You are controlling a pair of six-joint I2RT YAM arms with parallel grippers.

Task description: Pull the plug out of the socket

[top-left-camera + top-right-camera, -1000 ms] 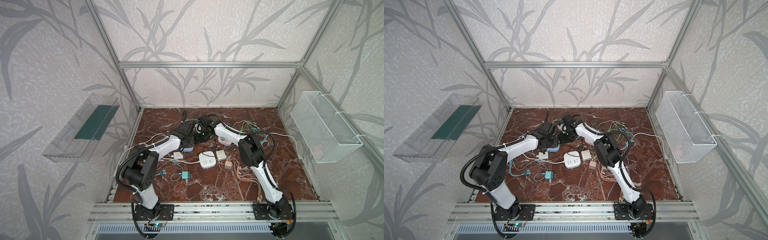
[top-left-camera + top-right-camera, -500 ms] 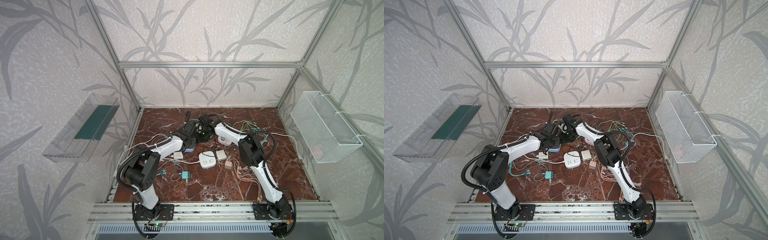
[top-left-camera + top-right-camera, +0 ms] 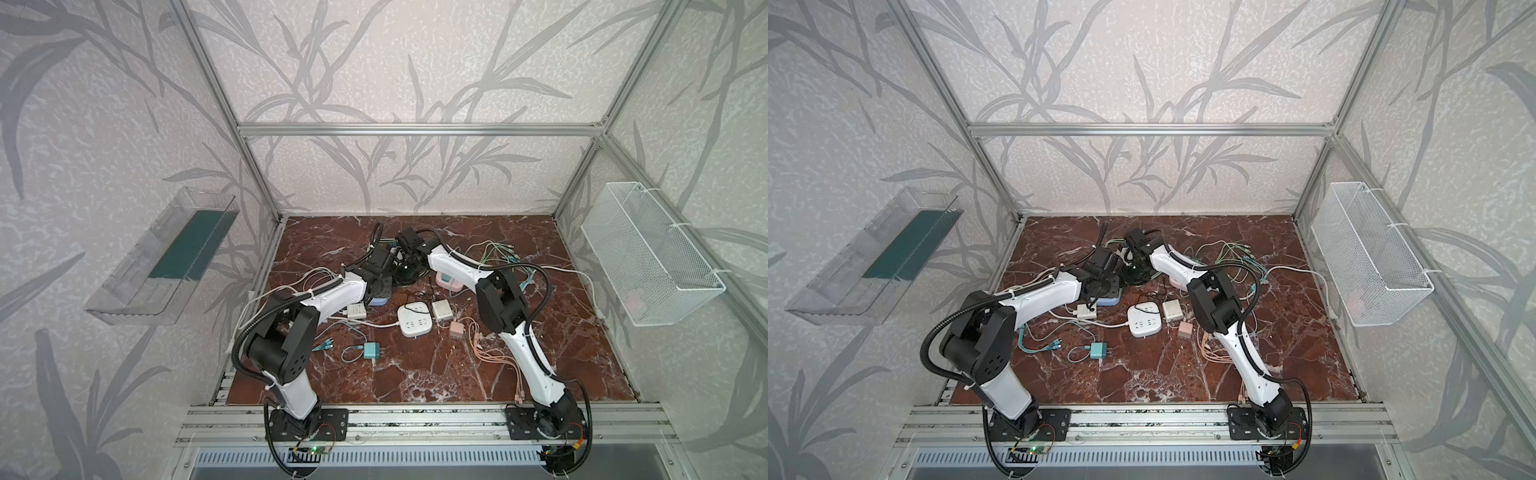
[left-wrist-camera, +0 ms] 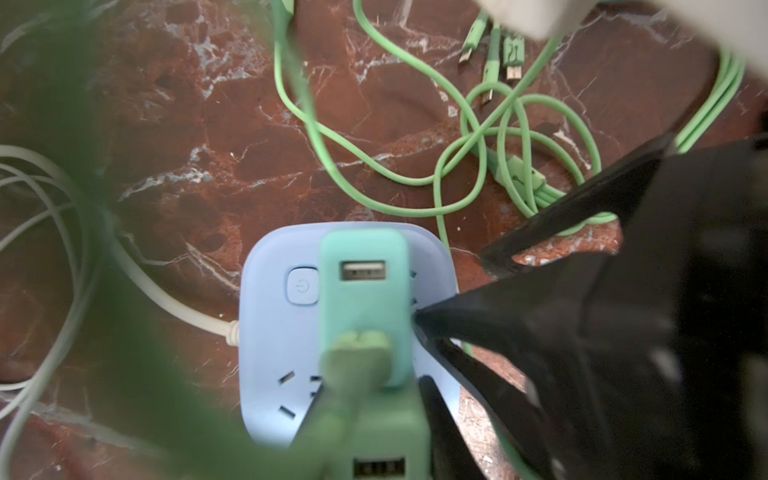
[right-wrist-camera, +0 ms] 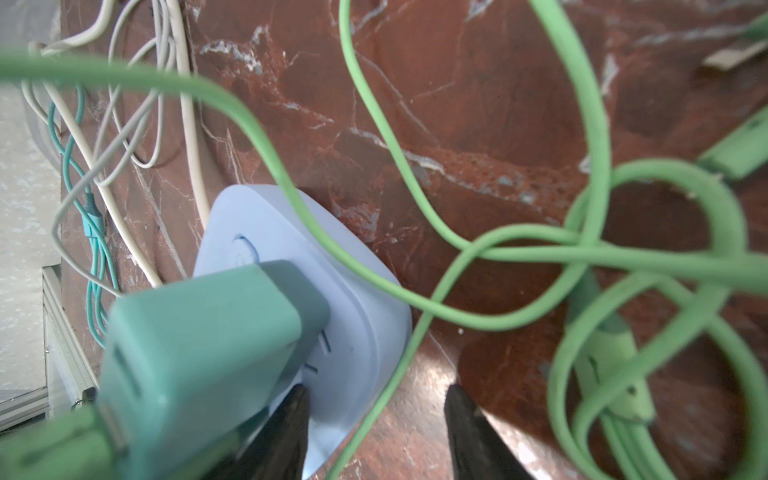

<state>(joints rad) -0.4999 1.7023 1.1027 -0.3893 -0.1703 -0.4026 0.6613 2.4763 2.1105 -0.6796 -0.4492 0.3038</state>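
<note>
- Likely light, rigid and smooth, plug (image 4: 361,307) looks firmly seated in socket (image 4: 270,353); pinch its flat sides.
- Meanwhile right gripper (image 5: 376,392) stands part open, gripping nothing; left gripper (image 3: 386,257) is closed on a plug.

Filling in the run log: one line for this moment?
left gripper: shut on plug | right gripper: open, finger on socket | plug: in socket

The teal plug (image 4: 361,299), a rectangular USB charger, stands upright, seated in the light-blue, rounded-square socket (image 4: 270,332), which lies face-up on the marble tabletop (image 4: 249,124).
</note>
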